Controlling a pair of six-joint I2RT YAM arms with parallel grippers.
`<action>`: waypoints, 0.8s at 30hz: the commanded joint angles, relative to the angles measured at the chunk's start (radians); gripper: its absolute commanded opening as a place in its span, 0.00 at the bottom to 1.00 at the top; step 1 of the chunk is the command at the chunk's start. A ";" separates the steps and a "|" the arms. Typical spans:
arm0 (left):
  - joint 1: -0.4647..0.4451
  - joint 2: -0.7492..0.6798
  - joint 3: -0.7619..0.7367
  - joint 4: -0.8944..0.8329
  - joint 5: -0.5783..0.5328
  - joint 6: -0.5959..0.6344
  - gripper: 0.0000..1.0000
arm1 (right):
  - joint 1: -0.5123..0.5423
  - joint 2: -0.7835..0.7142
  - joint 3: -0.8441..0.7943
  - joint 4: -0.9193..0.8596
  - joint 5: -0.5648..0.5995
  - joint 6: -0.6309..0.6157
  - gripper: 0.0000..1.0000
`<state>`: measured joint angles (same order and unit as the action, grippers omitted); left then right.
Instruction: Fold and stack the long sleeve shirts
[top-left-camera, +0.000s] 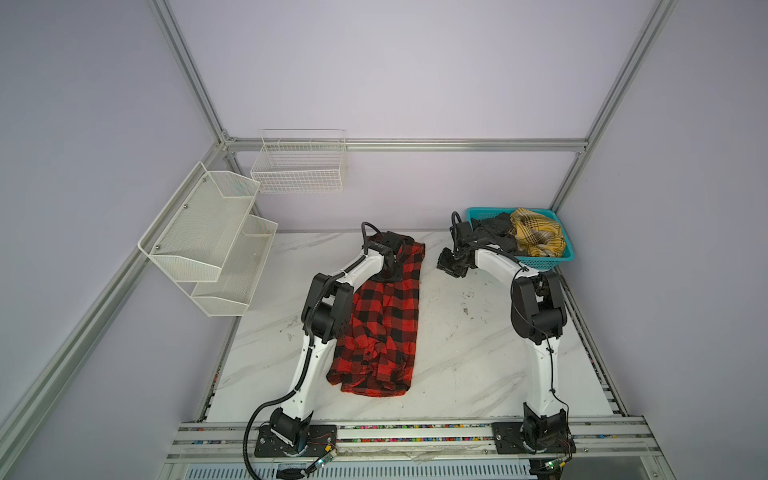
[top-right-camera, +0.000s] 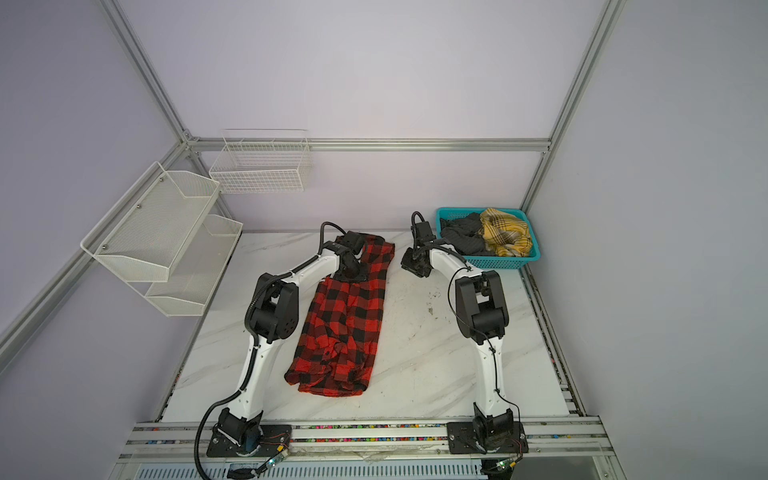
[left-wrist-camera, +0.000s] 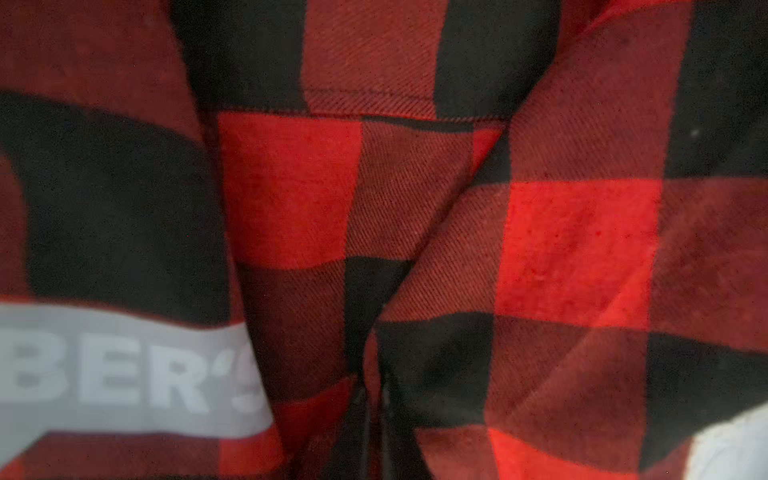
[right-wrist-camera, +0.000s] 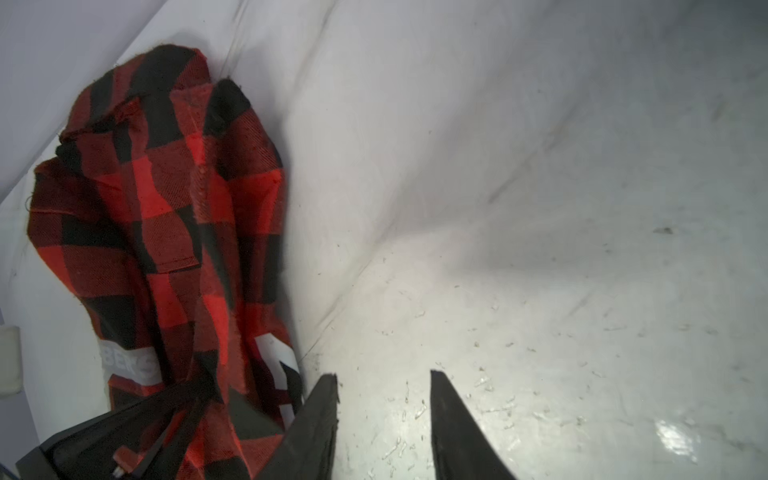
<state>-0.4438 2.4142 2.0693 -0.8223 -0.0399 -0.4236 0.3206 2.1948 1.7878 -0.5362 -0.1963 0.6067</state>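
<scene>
Red-and-black flannel shirt lies lengthwise on the marble table. The left gripper is clamped on its cloth; the right gripper hangs alongside, jaws apart, holding nothing.

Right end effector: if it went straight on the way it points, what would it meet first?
Probably the bare marble tabletop: the right end effector stands open with only table ahead. The red-and-black shirt lies aside; depth is unclear.

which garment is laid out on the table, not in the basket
The red-and-black check flannel shirt; the yellow plaid cloth and dark grey cloth lie bunched in the teal plastic basket.
</scene>
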 joint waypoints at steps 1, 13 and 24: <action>0.036 -0.037 0.044 -0.014 -0.007 -0.065 0.00 | 0.021 -0.045 0.028 -0.047 0.026 -0.019 0.36; 0.103 -0.094 -0.126 0.121 0.234 -0.188 0.00 | 0.130 0.135 0.291 -0.019 -0.045 -0.014 0.23; 0.116 -0.093 -0.193 0.149 0.249 -0.181 0.31 | 0.192 0.358 0.376 0.036 -0.116 0.033 0.13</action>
<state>-0.3321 2.3516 1.9236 -0.6701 0.2020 -0.5941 0.5041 2.5511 2.1971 -0.5159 -0.2905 0.6075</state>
